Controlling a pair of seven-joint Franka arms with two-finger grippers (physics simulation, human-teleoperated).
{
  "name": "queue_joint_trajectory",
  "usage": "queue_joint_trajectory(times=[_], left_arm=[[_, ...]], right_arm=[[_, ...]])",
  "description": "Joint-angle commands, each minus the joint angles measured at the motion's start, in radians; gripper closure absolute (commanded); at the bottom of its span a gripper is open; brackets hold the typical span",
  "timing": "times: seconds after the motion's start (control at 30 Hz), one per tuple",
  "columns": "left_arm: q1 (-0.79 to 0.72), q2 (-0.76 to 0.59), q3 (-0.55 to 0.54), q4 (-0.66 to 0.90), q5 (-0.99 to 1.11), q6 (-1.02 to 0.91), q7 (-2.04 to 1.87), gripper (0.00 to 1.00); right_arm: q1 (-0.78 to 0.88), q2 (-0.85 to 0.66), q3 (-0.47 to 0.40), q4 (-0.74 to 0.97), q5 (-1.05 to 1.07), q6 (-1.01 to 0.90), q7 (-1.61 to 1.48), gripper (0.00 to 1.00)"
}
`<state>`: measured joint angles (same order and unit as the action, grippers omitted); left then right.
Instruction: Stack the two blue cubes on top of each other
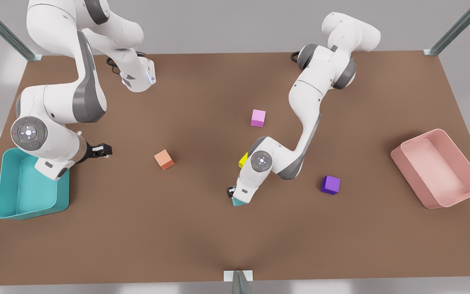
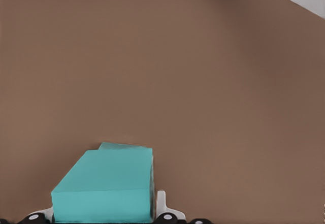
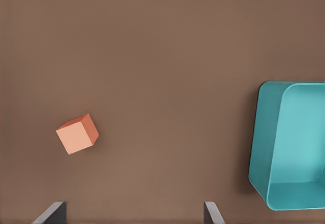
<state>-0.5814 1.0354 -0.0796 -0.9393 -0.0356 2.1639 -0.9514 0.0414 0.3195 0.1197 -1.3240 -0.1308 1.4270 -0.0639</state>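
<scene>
Blue cube (image 2: 104, 186) sits between the fingers of my left gripper (image 1: 235, 197), low at the table (image 1: 202, 228) near the middle, and a second teal edge shows just behind it. I judge the placing step is near; next I must align, then release. My right gripper (image 1: 100, 150) waits spread apart by the teal bin (image 1: 6, 192).

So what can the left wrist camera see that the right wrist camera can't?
Left wrist view: a blue cube close up at the left gripper, with a teal sliver just behind it, maybe the second cube.
Right wrist view: an orange cube, the teal bin and the right gripper, open above the table.
Both: the bare brown table.
</scene>
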Motion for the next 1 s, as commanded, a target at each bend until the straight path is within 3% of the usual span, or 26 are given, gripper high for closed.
queue_joint_trajectory(times=[0.0, 0.23, 0.5, 0.57, 0.63, 0.67, 0.73, 0.77, 0.8, 0.83, 0.87, 0.97], left_arm=[[0.000, -0.001, 0.000, 0.001, 0.000, 0.007, -0.109, 0.00], [0.000, -0.001, 0.000, 0.001, 0.000, 0.005, -0.109, 0.00], [0.003, -0.067, -0.009, 0.005, -0.004, -0.242, -0.115, 0.00], [0.008, -0.176, -0.005, 0.007, -0.035, -0.479, -0.113, 0.00], [0.190, -0.331, -0.003, 0.005, -0.033, -0.739, 0.017, 0.00], [0.374, -0.412, -0.008, 0.005, -0.033, -0.818, 0.188, 0.00], [0.537, -0.469, -0.005, 0.005, 0.083, -0.883, 0.627, 0.00], [0.583, -0.568, -0.008, -0.124, 0.108, -0.882, 0.868, 0.00], [0.629, -0.787, -0.038, -0.517, 0.102, -0.638, 0.941, 0.00], [0.623, -0.896, -0.043, -0.659, 0.094, -0.554, 0.939, 0.00], [0.618, -0.893, -0.045, -0.553, 0.052, -0.728, 0.938, 0.00], [0.601, -0.890, -0.042, -0.546, 0.052, -0.773, 0.938, 0.00]], right_arm=[[0.000, -0.002, 0.000, 0.000, 0.000, 0.000, -0.007, 0.00], [0.000, 0.000, 0.000, 0.002, 0.000, 0.000, -0.007, 0.00], [0.000, 0.001, 0.000, 0.003, -0.001, 0.000, -0.007, 0.00], [0.000, 0.001, 0.000, 0.003, -0.001, 0.000, -0.007, 0.00], [0.000, 0.001, 0.000, 0.003, -0.001, 0.000, -0.007, 0.00], [0.000, 0.001, 0.000, 0.003, -0.001, 0.000, -0.007, 0.00], [0.000, 0.001, 0.000, 0.003, -0.001, 0.000, -0.007, 0.00], [0.000, 0.001, 0.000, 0.003, -0.001, 0.000, -0.007, 0.00], [0.000, 0.001, 0.000, 0.003, -0.001, 0.000, -0.007, 0.00], [0.000, 0.001, 0.000, 0.003, -0.001, 0.000, -0.007, 0.00], [0.000, 0.001, 0.000, 0.005, -0.003, 0.000, -0.007, 0.00], [0.000, 0.001, 0.000, 0.005, -0.003, 0.000, -0.007, 0.00]])
